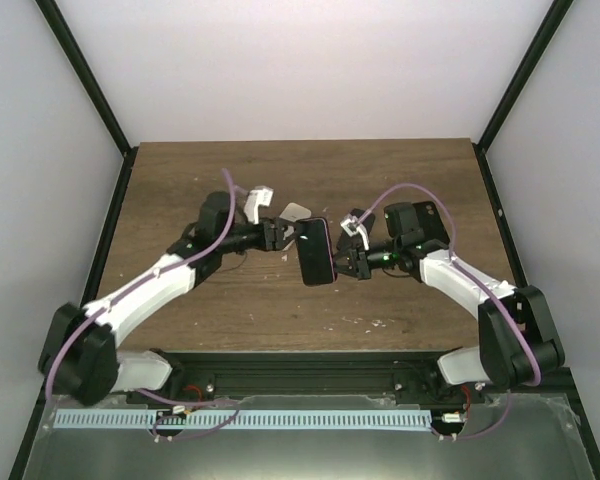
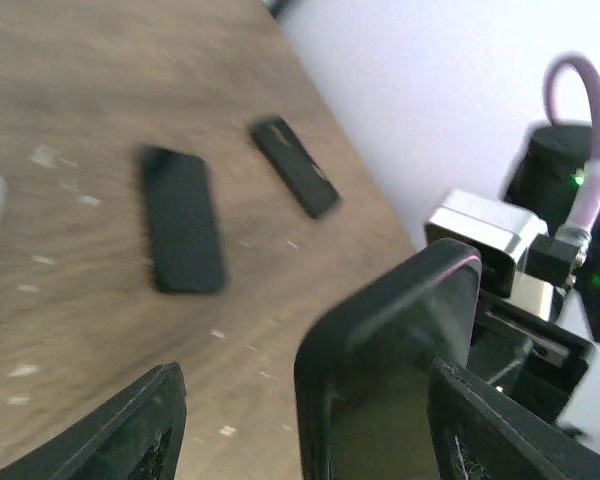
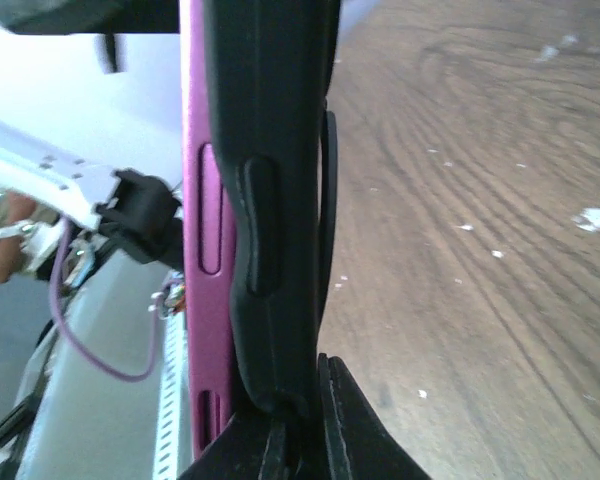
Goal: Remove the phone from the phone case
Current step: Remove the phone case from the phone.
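Phone case [image 1: 317, 252] is held clear of the surface [image 1: 280, 320], at mid-table between the two arms. In the overhead view its long axis runs roughly near-to-far, with the far end tipped slightly toward the left arm and a broad dark face turned upward.

In the right wrist view the case [image 3: 270, 200] is seen edge-on. A black shell with a raised button strip sits against a pink layer with slot cut-outs. The phone [image 2: 380, 430] appears seated inside, since a dark glossy face shows within the black frame, though blur makes the fit hard to confirm.

Right tool [image 1: 352, 252]: it is closed to a narrow pinch on one long edge of the case. Both fingers [image 3: 350, 430] are pressed against the black shell at the bottom of its own view [image 3: 290, 425].

Left tool [image 1: 280, 236]: it is spread wide [image 2: 300, 385] with the case [image 2: 380, 340] between the fingers. One finger [image 2: 500, 430] lies against or just beside the case. The other finger [image 2: 130, 435] stands apart from it, with bare wood visible in the gap.

Two dark flat objects [image 2: 180, 220] [image 2: 295, 165] are seen lying on the surface in the left wrist view. They are well apart from the case and too blurred to identify.
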Available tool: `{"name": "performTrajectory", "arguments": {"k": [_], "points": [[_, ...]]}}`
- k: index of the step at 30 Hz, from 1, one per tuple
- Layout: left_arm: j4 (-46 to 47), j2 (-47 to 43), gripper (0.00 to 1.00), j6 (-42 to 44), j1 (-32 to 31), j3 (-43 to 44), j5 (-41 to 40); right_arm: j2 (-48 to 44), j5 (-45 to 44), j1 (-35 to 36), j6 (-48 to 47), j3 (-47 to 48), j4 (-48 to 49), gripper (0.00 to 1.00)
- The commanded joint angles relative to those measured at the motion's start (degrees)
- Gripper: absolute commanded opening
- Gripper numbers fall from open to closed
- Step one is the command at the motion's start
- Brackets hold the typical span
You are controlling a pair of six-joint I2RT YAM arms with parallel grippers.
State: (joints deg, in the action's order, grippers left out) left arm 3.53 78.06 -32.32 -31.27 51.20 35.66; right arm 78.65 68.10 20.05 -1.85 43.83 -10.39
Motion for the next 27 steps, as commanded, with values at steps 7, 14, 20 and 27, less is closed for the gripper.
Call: {"name": "performTrajectory", "arguments": {"k": [7,14,20,27], "points": [[-10.3,-19.1,0.64,9.2,-14.0,-10.3,-44.7,-4.5,-23.4,-0.1,18.9,-1.7,6.9,0.01],[-13.7,-15.4,0.60,17.7,-28.9,-9.2,-60.1,2.2,-27.4,-0.1,24.1,4.5,-7.9,0.01],[-13.6,-6.8,0.60,20.6,-35.5,-5.9,-64.1,4.2,-25.1,0.4,24.5,4.5,-9.8,0.01],[-12.8,-2.0,0.62,22.2,-37.8,-4.2,-63.9,3.4,-21.6,0.4,26.8,0.4,-5.8,0.01]]}}
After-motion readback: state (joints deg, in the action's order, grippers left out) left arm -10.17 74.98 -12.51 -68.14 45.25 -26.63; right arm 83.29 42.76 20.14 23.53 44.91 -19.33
